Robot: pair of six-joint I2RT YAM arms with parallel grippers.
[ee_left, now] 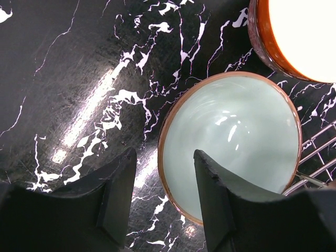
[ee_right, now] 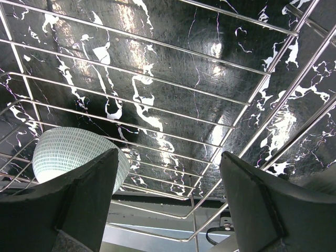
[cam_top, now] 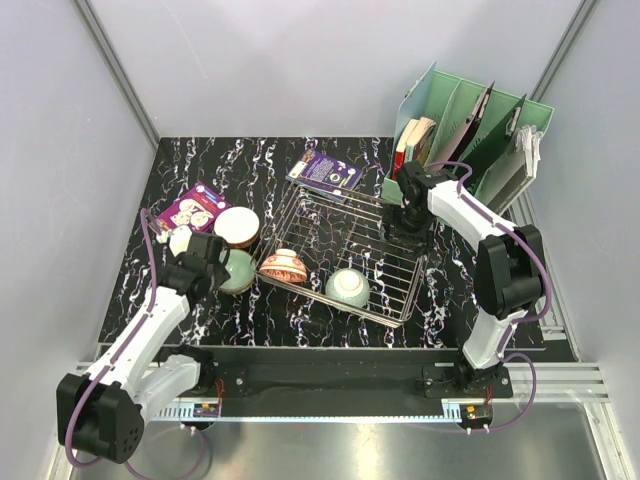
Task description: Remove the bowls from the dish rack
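Top external – what's in the dish rack (cam_top: 390, 270)?
– I count two: floral bowl (cam_top: 283, 266), grey bowl (cam_top: 347, 288).
– Left wrist?
– My left gripper (ee_left: 163, 197) gapes astride the celadon bowl (ee_left: 236, 136) rim, out on the table (ee_left: 79, 79) beside the orange bowl (ee_left: 299, 37).
– Right wrist?
– My right gripper (ee_right: 168, 199) is wide, empty, over the dish rack wires.

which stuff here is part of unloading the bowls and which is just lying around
Belongs to the job:
- dish rack
- floral bowl and grey patterned bowl, both in the rack
- celadon bowl and orange bowl, both outside it

Just lying about:
- purple packet
- purple booklet
- mint-green file organizer holding books
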